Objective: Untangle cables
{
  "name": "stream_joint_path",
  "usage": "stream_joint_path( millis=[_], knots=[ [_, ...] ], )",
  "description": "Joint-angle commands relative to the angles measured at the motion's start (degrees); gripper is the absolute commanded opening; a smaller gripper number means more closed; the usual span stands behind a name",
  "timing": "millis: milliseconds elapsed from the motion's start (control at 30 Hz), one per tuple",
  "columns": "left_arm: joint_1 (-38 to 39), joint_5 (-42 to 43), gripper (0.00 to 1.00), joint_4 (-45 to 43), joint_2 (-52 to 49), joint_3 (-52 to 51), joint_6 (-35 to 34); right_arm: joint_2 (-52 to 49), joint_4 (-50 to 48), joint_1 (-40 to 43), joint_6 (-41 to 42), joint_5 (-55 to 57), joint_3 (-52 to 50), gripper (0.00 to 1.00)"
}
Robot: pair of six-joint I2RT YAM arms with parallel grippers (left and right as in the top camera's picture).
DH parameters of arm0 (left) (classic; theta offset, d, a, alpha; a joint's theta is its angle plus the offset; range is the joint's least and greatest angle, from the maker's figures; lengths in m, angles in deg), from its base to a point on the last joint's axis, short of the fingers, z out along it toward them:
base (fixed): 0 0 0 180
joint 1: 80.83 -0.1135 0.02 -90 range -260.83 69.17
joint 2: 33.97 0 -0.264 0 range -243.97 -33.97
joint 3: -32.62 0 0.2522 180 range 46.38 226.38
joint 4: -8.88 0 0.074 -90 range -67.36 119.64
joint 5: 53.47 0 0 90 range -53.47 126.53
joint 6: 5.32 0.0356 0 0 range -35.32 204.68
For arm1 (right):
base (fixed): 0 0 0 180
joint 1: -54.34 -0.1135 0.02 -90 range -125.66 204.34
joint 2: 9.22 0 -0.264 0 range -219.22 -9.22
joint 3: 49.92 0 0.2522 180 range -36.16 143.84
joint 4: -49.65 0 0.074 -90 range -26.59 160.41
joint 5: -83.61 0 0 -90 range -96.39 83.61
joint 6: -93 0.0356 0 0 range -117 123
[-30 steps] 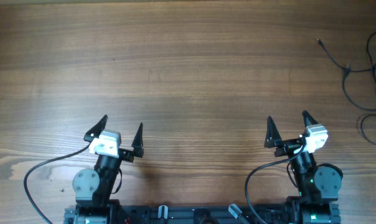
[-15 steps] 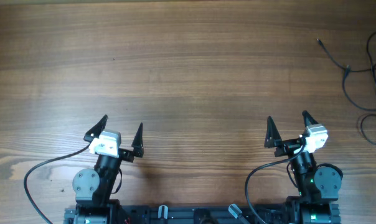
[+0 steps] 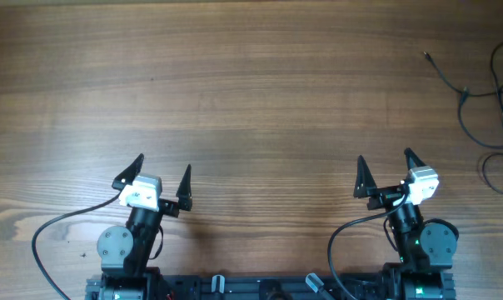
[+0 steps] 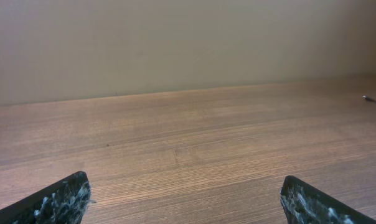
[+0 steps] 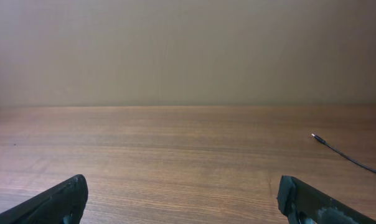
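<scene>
Jaws checked first: the left jaws stand wide apart with nothing between them, and the right jaws are likewise wide apart and hold nothing. In the overhead view the right arm [image 3: 420, 185] sits at the near edge of the wooden desk [image 3: 251, 100], its dark fingertips [image 3: 361, 171] pointing away from the base. The left arm [image 3: 141, 193] sits well to the left of the right arm, on the same near edge and in the same posture. The cables [image 3: 463, 93] lie flat on the desk, beyond the right arm and off to its right, well apart from it. They appear as thin dark loose strands: one ends in a small plug [image 3: 426, 56] farthest from the right arm, and others curve and loop out of the overhead view on the right. How the strands cross one another cannot be told at this size. The right wrist view shows one strand [image 5: 347, 155] with its plug end resting on the desk, ahead and right of the right arm's fingertips [image 5: 57, 202]. In the left wrist view only a small dark plug tip [image 4: 368, 98] appears at the right border. A thicker black lead [image 3: 43, 233] loops from the left arm's base.
</scene>
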Motion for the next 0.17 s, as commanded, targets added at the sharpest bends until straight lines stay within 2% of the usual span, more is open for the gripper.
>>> stream_joint_path(
  millis=[0, 133],
  knots=[
    [0.37, -1.16, 1.0, 0.2, 0.5, -0.33, -0.55, -0.13, -0.28, 0.2, 0.11, 0.39, 0.0, 1.0],
    [0.35, -1.16, 1.0, 0.2, 0.5, -0.33, -0.55, -0.13, -0.31, 0.2, 0.13, 0.39, 0.0, 1.0]
  ],
)
